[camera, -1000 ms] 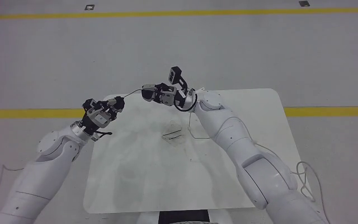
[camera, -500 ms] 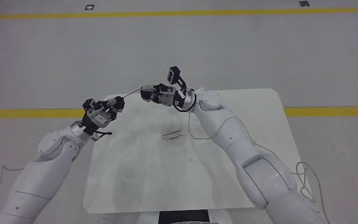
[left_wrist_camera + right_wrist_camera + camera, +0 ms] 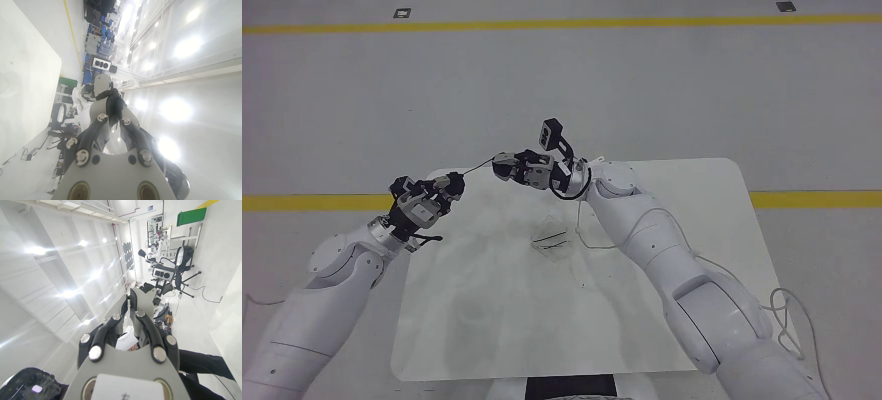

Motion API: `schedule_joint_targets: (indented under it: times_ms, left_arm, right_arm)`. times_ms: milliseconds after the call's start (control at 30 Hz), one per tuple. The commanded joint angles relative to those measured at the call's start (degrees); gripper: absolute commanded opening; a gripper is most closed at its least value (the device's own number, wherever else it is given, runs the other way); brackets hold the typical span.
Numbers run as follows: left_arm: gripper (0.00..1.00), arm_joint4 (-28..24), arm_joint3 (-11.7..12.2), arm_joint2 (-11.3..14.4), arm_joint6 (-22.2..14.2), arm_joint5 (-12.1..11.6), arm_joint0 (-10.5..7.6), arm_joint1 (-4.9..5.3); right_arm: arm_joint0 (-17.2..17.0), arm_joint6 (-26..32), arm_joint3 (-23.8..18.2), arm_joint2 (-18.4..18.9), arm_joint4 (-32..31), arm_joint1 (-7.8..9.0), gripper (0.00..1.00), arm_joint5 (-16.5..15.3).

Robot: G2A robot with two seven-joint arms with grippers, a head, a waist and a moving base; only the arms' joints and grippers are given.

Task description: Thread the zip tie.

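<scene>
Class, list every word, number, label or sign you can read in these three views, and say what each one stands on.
No text here can be read.
On the white label at the base of the right hand: a dark mark, cut off, unreadable.
On the small dark square marker on the floor, and a second: too small to read.
On the dark wall panel with white squares: no letters to make out.
</scene>
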Motion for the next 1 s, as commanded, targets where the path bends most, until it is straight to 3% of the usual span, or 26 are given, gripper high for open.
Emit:
schedule_joint_targets:
  times_ms: [0,133,167,200,267,367,700,967]
  left_arm:
    - [0.00,0.0,0.0,0.0,0.0,0.0,0.00,0.00]
    - [0.00,0.0,0.0,0.0,0.0,0.0,0.00,0.00]
    - [0.06,0.0,0.0,0.0,0.0,0.0,0.00,0.00]
    - [0.42,0.0,0.0,0.0,0.0,0.0,0.00,0.00]
    - [1.00,0.0,0.0,0.0,0.0,0.0,0.00,0.00]
    - [1.00,-0.1,-0.5,0.1,1.8,-0.2,-0.01,-0.31]
    - [1.00,-0.4,-0.9,0.4,1.7,-1.3,-0.10,-1.36]
    - [1.00,0.3,-1.0,0.5,2.5,-1.5,-0.20,-1.47]
  right_arm:
    - [0.0,0.0,0.1,0.0,0.0,0.01,0.00,-0.1]
    - [0.0,0.0,0.1,0.1,-0.3,0.07,0.00,-0.4]
    - [0.0,-0.1,0.0,0.1,-0.4,0.10,0.00,-0.6]
    - [0.0,-0.2,0.0,0.1,-0.5,0.12,0.00,-0.7]
    - [-0.2,-0.5,-0.2,0.3,-0.6,0.18,0.00,-1.0]
    - [-0.5,-0.9,-0.4,0.5,-0.7,0.32,0.00,-1.2]
    - [-2.3,0.0,-3.4,-0.3,0.3,-0.09,0.00,-0.1]
    - [-2.4,-0.3,-3.6,-0.4,0.3,-0.09,0.00,0.0]
